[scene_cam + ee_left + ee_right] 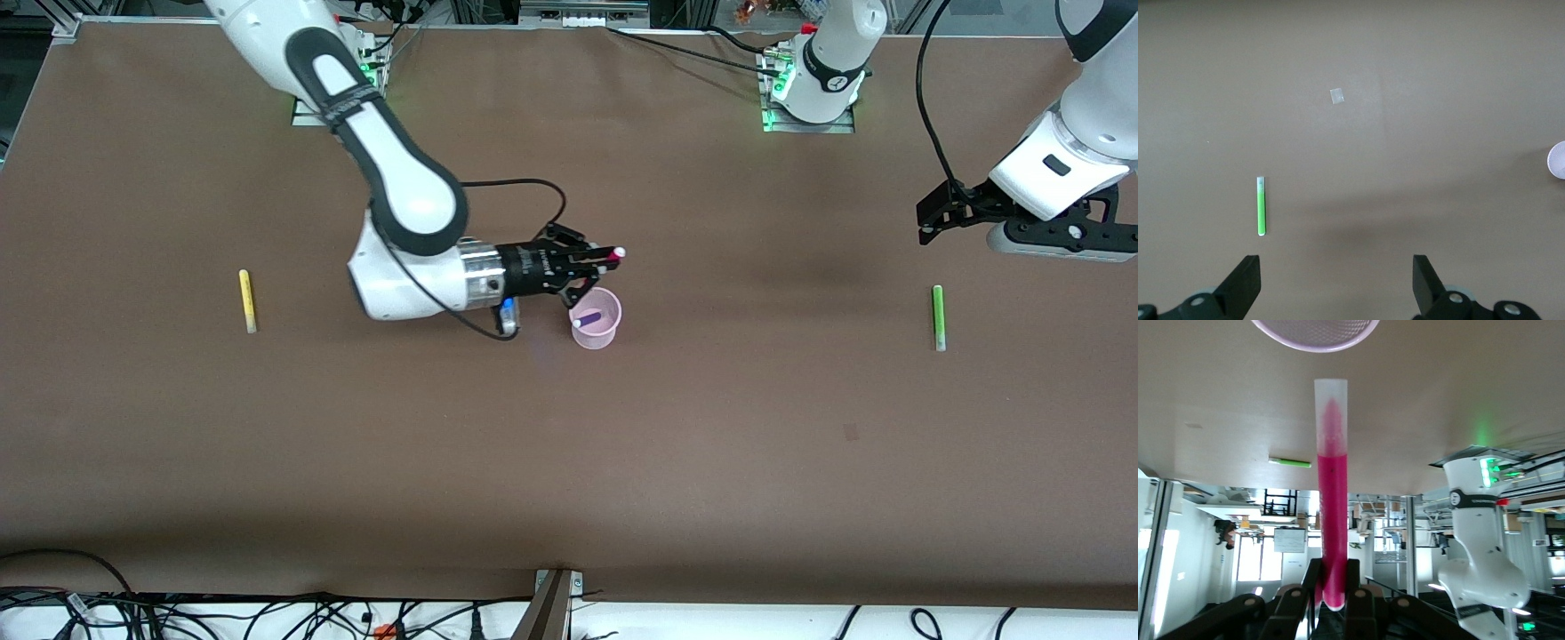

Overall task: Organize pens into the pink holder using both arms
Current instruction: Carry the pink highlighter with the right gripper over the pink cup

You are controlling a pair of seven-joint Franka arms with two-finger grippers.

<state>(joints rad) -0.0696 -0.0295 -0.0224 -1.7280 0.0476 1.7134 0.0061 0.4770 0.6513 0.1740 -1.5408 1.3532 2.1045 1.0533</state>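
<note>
From the front, the right gripper (597, 258) hangs just above the pink holder (596, 329), clamping the magenta pen (613, 254); a purple pen (588, 318) is already inside. The yellow pen (247, 301) and green pen (937, 317) lie at the table's two ends.

The left wrist view shows the left gripper (1337, 283) wide open and empty over the green pen (1261, 206).

In the right wrist view, the pen (1331, 487) sits pinched between closed fingers (1358, 600), its tip toward the holder's rim (1315, 335); it should be centred over the mouth before release.

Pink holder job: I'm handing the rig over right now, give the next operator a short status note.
Right pincer: shut on the magenta pen, held sideways over the table beside the pink holder.
Left pincer: open, waiting above the green pen at the left arm's end.
Done: purple pen is in the holder.
Left: drop the magenta pen in, then the green pen and the yellow pen at the right arm's end.
</note>
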